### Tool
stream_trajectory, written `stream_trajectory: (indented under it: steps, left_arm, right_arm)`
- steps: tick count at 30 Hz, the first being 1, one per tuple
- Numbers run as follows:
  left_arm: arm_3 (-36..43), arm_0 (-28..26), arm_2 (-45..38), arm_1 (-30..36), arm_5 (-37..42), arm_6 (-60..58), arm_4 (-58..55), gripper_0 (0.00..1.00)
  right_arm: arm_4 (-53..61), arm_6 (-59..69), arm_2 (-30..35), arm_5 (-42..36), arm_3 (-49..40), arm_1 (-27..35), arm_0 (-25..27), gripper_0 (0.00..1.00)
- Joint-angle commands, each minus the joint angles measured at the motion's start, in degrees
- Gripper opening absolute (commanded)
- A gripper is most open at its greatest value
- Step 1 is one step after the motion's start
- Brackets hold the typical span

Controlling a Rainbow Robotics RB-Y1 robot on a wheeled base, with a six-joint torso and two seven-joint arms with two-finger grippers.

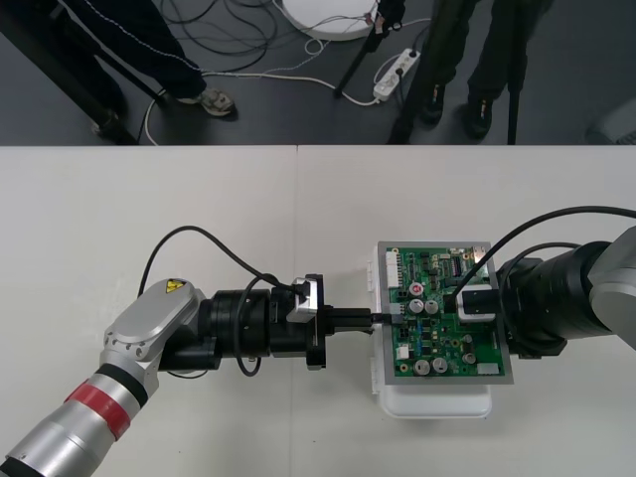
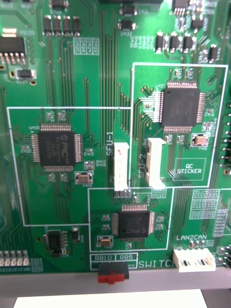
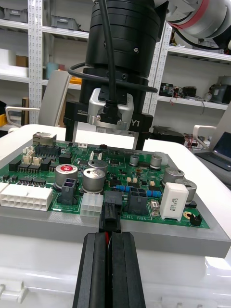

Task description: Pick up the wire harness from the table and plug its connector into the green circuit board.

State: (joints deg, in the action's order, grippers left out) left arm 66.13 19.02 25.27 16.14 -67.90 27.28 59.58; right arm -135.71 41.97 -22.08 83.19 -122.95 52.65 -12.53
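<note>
The green circuit board (image 1: 442,328) lies on its white base (image 1: 437,402) at the table's right. My left gripper (image 1: 383,319) reaches in from the left to the board's left edge. In the left wrist view that gripper (image 3: 113,240) is shut on the harness's black plug (image 3: 113,211), with a sliver of red wire (image 3: 104,234) between the fingers. The plug stands against a black connector at the board's near edge; I cannot tell whether it is seated. My right gripper (image 1: 467,303) hovers over the board's right half, and its camera looks straight down on the board (image 2: 96,72).
Tall capacitors (image 3: 94,180) and a white connector block (image 3: 26,197) crowd the board beside the plug. The other gripper (image 3: 113,110) stands over the board's far side. Bare table (image 1: 149,219) stretches to the left and behind the board.
</note>
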Motion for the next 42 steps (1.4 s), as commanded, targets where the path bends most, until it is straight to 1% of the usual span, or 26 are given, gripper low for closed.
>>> stream_trajectory:
  steps: [1,19,28,42]
  left_arm:
    - [2.33,0.75,1.63,0.48,-0.12,4.53,-0.16,0.00]
    - [3.48,0.58,0.57,3.73,-1.18,4.09,-0.78,0.00]
    - [3.48,0.40,0.40,4.17,-1.35,4.18,-0.95,0.00]
    - [3.48,-1.09,-3.56,7.16,-6.80,3.83,-1.22,0.00]
  right_arm:
    - [0.88,-1.72,-0.59,-1.10,-1.07,-1.76,-0.21,1.00]
    - [1.15,-1.72,-0.59,-1.19,-1.07,-1.76,-0.12,1.00]
    - [1.41,-1.72,-0.59,-1.19,-1.16,-1.76,-0.12,1.00]
    - [1.50,-1.72,-0.59,-1.19,-1.16,-1.85,-0.21,1.00]
